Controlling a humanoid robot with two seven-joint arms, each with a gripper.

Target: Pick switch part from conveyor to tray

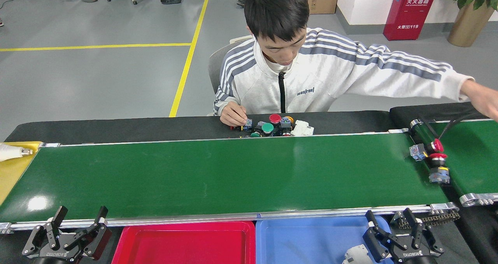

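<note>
head view | white switch part (356,255) lying in blue tray (311,240), bottom edge, just left of right gripper (393,228) | jaws spread, empty, apparently for release | two red-button switches at conveyor's right end | left gripper (79,217) open, idle beside red tray (186,242)

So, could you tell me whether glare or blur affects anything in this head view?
In the head view, the glossy conveyor shows a bright glare patch near its left front corner and a fainter streak of light mid-belt; the person's outstretched hand at the right edge is slightly soft and cropped; both grippers, left gripper and right gripper, look sharp.
</note>
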